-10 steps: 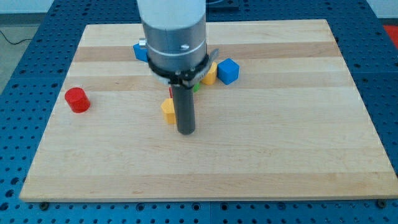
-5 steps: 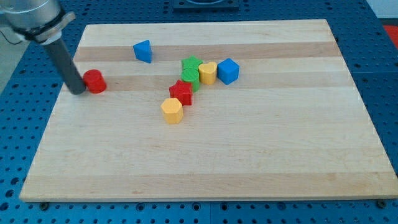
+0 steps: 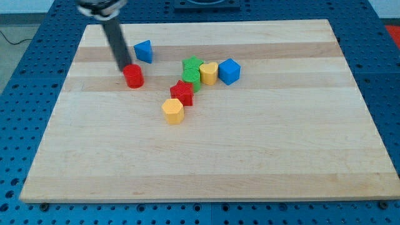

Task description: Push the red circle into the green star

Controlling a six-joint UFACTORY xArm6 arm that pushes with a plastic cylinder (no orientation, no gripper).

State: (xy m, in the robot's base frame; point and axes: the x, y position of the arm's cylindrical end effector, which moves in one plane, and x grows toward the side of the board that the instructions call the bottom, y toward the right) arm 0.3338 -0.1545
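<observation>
The red circle [image 3: 133, 76] is a short red cylinder on the wooden board [image 3: 206, 156], left of centre. My tip [image 3: 123, 68] touches its upper-left side. The green star [image 3: 191, 79] lies to the right of the circle, in a cluster, apart from it. A second green block [image 3: 192, 64] sits just below the star.
A red star [image 3: 182, 93] and a yellow hexagon [image 3: 172, 110] lie below-left of the green star. A yellow block [image 3: 209, 73] and a blue cube [image 3: 229, 70] sit to its right. A blue triangle [image 3: 144, 51] lies just up-right of my tip.
The red circle has moved right across the board, from the left edge area toward the cluster. My tip swung from the board's centre to the far left, then followed the circle right.
</observation>
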